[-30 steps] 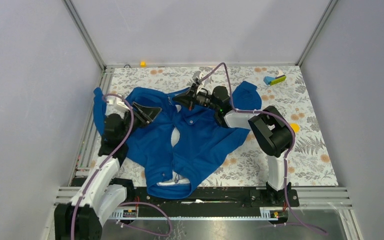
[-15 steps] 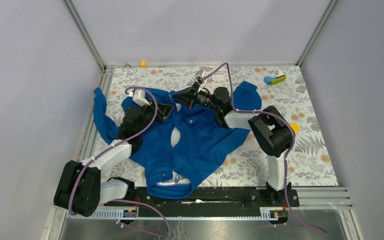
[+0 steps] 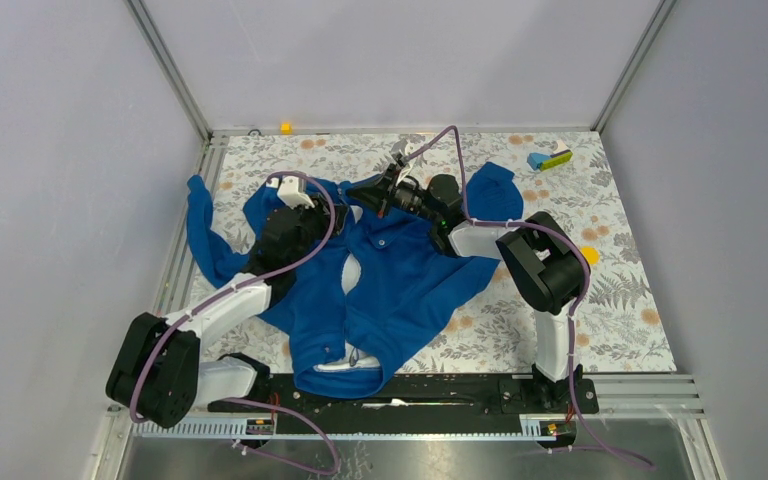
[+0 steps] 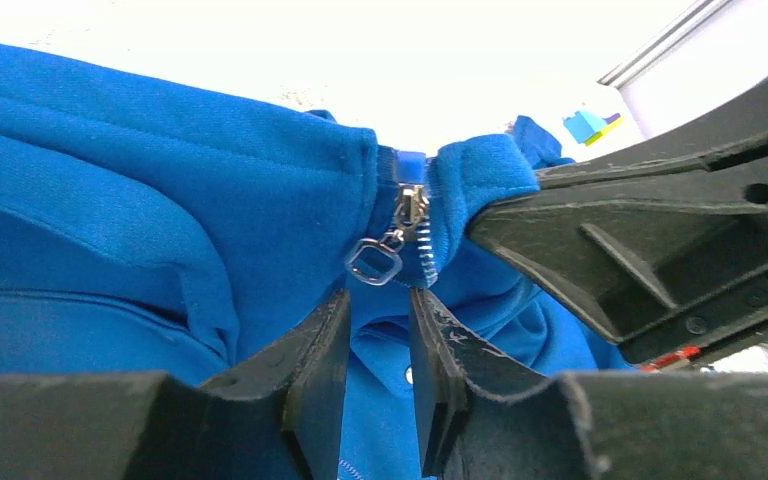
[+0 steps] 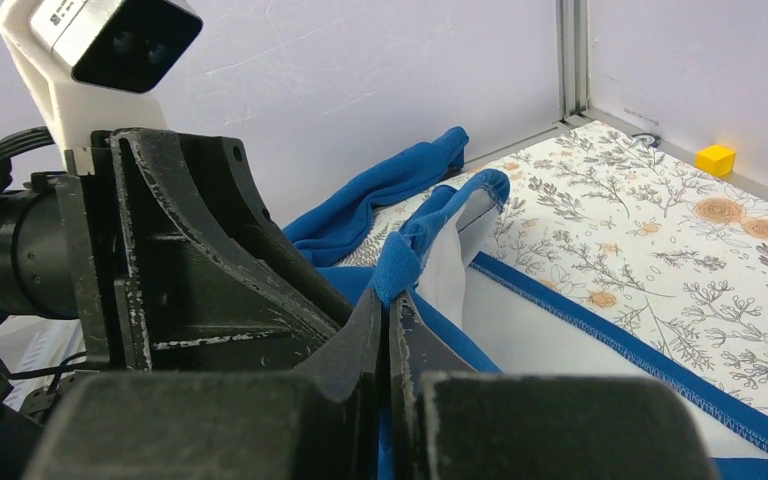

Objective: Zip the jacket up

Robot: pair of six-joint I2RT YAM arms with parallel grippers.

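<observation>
Left hand (image 4: 378, 335) has swung in from sleeve side within 1 s, now beside right hand (image 5: 388, 320). Left partly closed, fingers slightly apart, zipper pull (image 4: 375, 262) just beyond tips. Right clenched on jacket (image 3: 400, 285) edge, lifted off tabletop (image 3: 620, 300). Pull grasp likely next.

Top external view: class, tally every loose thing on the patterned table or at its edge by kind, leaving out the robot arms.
jacket: 1
yellow cube: 1
yellow-orange piece, partly hidden: 1
blue-and-yellow block cluster: 1
Total: 4
</observation>
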